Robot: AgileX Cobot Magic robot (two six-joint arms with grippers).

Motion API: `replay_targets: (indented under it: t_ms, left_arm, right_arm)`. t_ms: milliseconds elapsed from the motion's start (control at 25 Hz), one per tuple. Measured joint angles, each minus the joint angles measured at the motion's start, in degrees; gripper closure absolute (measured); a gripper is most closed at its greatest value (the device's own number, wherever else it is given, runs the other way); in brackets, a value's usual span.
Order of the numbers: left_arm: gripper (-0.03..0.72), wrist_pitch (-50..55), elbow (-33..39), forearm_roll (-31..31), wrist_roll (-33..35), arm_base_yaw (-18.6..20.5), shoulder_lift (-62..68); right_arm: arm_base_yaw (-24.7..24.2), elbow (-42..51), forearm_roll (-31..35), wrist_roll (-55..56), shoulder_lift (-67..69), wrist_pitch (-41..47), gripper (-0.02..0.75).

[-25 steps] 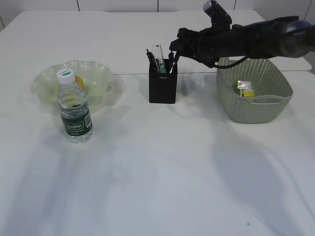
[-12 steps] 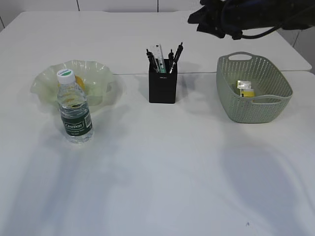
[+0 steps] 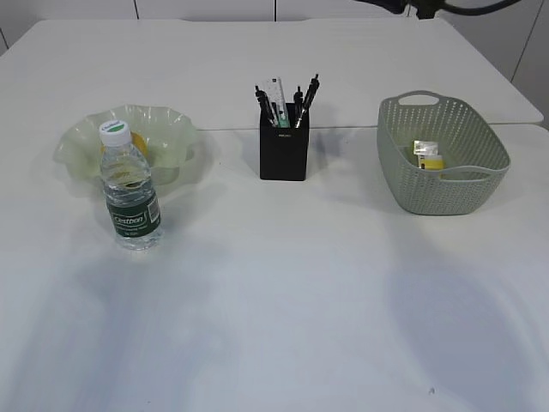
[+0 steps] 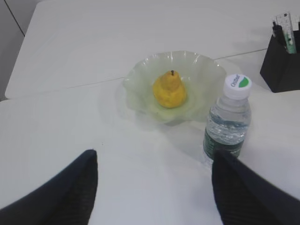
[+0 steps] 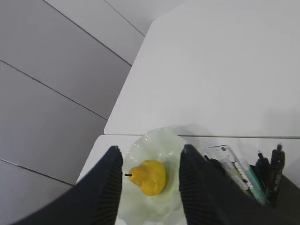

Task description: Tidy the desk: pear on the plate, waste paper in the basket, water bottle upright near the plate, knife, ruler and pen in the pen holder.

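The desk is looking tidy. The pear [image 4: 169,89] is sitting in the plate [image 4: 140,75], ahead of the left gripper [image 4: 152,187], whose two dark fingers are spread wide with nothing between them. The water bottle [image 4: 228,123] is standing upright just beyond its right finger, touching the plate's edge or nearly so.

The right gripper [image 5: 149,185] is hanging high above the desk, fingers parted and empty, with the pen holder [image 5: 274,187] below and to its right (ruler and pens sticking up out of it). Crumpled paper is lying in the basket [image 3: 480,193].

Little is left to go wrong, I judge; a careless sweep of the left arm could knock the bottle over.

A second ago the right arm was reaching over the pen holder; now it is lifting almost out of the front view.
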Motion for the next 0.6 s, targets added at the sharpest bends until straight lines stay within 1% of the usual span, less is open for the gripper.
replay_targets:
  t_ms: [240, 400, 480, 600]
  left_arm:
    - [0.151, 7.34, 0.0, 0.0, 0.0, 0.0, -11.12]
    - [0.151, 14.37, 0.0, 0.11, -0.54, 0.0, -17.38]
    - [0.151, 18.24, 0.0, 1.26, -2.87, 0.0, -20.15]
    - [0.151, 24.77, 0.0, 5.74, -9.8, 0.0, -24.47]
  right_arm:
    - [0.0, 3.8, 0.0, 0.0, -5.11, -0.27, 0.431]
    - [0.0, 7.48, 0.0, 0.0, -9.33, -0.4, 0.43]
    - [0.0, 9.52, 0.0, 0.0, -11.73, -0.49, 0.43]
    - [0.0, 12.64, 0.0, 0.03, -15.85, -0.49, 0.43]
